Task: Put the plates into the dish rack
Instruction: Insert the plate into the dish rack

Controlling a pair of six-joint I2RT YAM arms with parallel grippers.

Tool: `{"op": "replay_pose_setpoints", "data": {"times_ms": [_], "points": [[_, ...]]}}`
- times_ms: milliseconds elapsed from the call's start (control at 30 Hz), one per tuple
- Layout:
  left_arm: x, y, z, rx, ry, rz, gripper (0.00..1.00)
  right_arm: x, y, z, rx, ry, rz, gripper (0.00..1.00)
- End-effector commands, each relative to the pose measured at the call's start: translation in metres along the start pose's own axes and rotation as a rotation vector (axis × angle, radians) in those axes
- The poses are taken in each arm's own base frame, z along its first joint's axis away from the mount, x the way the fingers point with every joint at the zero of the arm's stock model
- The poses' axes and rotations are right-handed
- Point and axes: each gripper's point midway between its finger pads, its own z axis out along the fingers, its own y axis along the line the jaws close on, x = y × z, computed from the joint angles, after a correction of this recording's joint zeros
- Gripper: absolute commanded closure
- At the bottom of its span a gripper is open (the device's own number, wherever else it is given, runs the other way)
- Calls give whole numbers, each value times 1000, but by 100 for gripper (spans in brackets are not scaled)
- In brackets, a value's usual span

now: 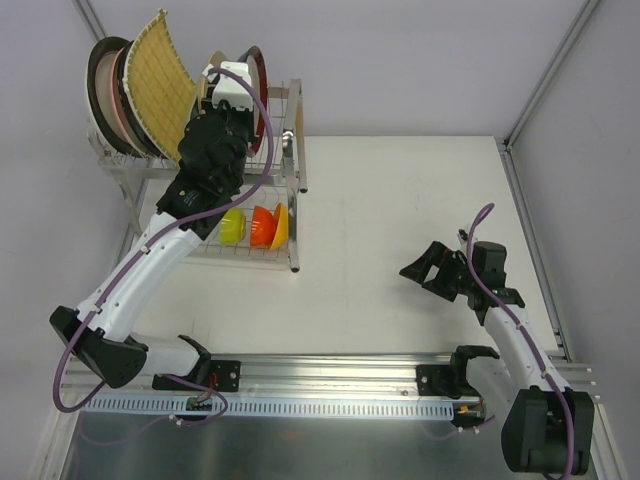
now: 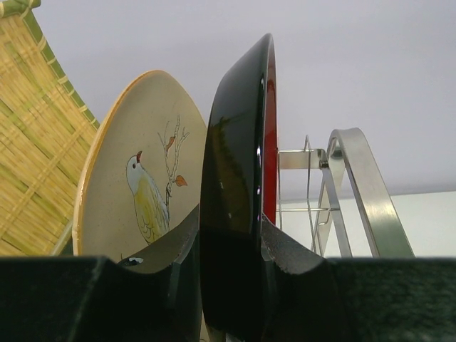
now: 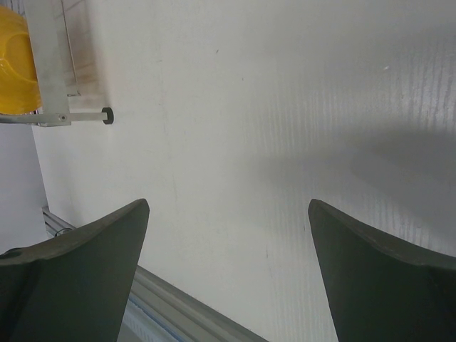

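The dish rack (image 1: 292, 160) stands at the table's back left, and its silver frame (image 2: 363, 192) shows in the left wrist view. My left gripper (image 1: 236, 92) (image 2: 229, 231) is shut on the edge of the red-rimmed plate (image 1: 259, 85) (image 2: 239, 171). That plate stands upright over the upper tier; its foot is hidden. Just left of it stands a beige bird plate (image 2: 132, 192) (image 1: 214, 63), then the yellow woven square (image 1: 160, 85) (image 2: 32, 164) and dark-rimmed round plates (image 1: 105, 90). My right gripper (image 1: 420, 268) (image 3: 228, 210) hangs open over bare table at the right.
Three small bowls, green (image 1: 232, 226), orange (image 1: 263, 226) and yellow (image 1: 280, 226) (image 3: 14, 64), sit on edge in the rack's lower tier. A rack foot (image 3: 107, 115) shows at the top left of the right wrist view. A metal rail (image 1: 330, 365) runs along the near edge.
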Motion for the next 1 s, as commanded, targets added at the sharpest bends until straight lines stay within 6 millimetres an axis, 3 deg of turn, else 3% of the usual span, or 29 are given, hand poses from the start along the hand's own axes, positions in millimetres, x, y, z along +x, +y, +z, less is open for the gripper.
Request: {"op": "replay_pose_setpoints", "data": {"times_ms": [0,300,533,667,967], "points": [[-46,20,-13,-19,-132,-117,98,-11,8,-3,-10,-19,-30,0],[-54,27,-20,-32,-132,-164,82,-12,9,-4,-10,-22,-32,0],[-55,27,-21,-31,-132,-169,83,-12,9,-4,-11,-18,-30,0],[-57,29,-21,-38,-136,-172,71,-12,9,-4,-11,-18,-32,0],[-57,34,-23,-57,-135,-169,65,-11,9,-4,-14,-14,-27,0]]}}
